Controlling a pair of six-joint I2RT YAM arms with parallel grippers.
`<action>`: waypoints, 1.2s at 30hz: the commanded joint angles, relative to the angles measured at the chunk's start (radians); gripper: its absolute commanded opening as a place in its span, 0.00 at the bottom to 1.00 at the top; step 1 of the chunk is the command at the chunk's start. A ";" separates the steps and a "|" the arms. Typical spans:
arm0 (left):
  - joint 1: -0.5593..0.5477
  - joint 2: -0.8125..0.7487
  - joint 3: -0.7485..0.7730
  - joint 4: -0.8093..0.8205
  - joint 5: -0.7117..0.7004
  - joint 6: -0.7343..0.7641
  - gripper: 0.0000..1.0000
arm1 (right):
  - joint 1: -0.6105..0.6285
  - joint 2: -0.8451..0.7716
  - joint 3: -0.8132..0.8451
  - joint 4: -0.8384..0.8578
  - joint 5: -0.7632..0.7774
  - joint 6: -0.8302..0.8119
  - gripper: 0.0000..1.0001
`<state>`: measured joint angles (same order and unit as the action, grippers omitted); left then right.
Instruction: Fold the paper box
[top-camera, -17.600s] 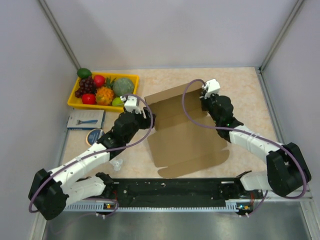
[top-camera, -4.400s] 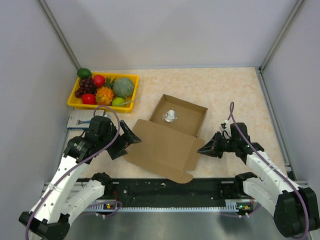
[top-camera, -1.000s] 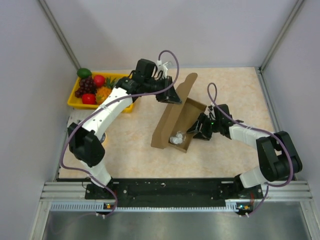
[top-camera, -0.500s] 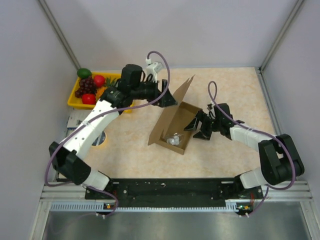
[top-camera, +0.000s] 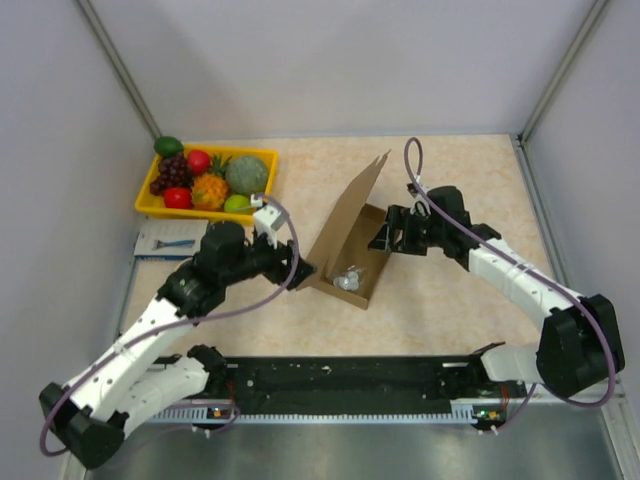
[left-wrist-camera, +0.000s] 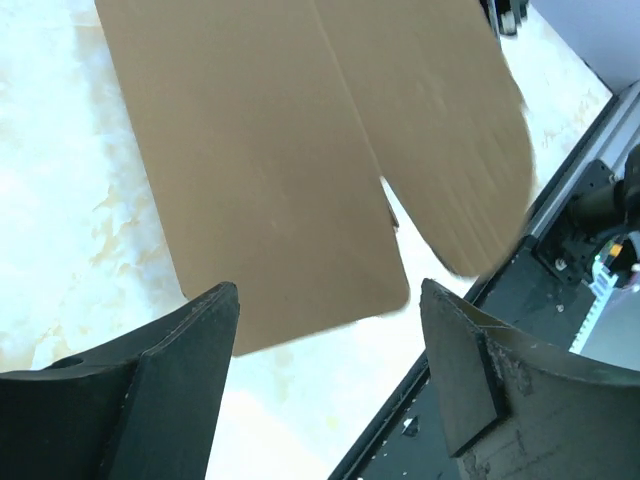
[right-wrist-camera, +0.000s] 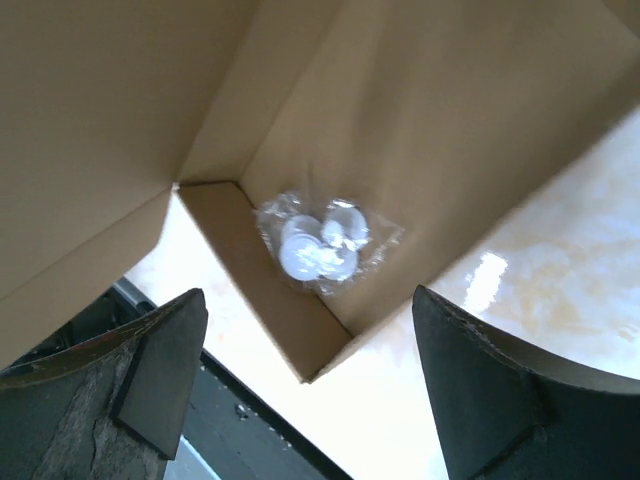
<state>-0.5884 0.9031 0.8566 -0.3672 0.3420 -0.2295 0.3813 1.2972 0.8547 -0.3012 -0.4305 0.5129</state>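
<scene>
The box (top-camera: 372, 232) sits mid-table with its lid raised along the left side and a clear packet (top-camera: 349, 279) inside. The left gripper (top-camera: 300, 270) is at its 8 o'clock, the right gripper (top-camera: 383, 236) at 2 o'clock and the tray (top-camera: 204, 150) at 10 o'clock.

Yellow tray (top-camera: 190, 213) sits at the far left of the beige marbled desk (top-camera: 470, 170), stuffed with fake fruit: dark grapes (top-camera: 172, 170), a green melon (top-camera: 246, 174), a spiky orange one (top-camera: 209, 190) and a couple of red ones. Blue-white packet (top-camera: 165, 240) lies flat just in front of the tray. There's also a little clear baggie (right-wrist-camera: 320, 245) with white round bits in it, more toward the middle.
</scene>
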 joint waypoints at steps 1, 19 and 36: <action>-0.088 -0.243 -0.143 0.128 -0.179 0.016 0.79 | 0.099 -0.050 0.089 0.063 0.038 0.024 0.82; -0.510 -0.195 -0.281 0.397 -0.500 0.220 0.86 | -0.058 0.146 0.248 -0.003 0.162 -0.492 0.76; -0.554 -0.073 -0.297 0.521 -0.865 0.073 0.47 | -0.231 0.424 0.231 0.353 -0.022 -0.287 0.76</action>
<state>-1.1408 0.8181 0.5682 0.0731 -0.4484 -0.0933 0.1799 1.6485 1.0214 -0.0078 -0.3523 0.2020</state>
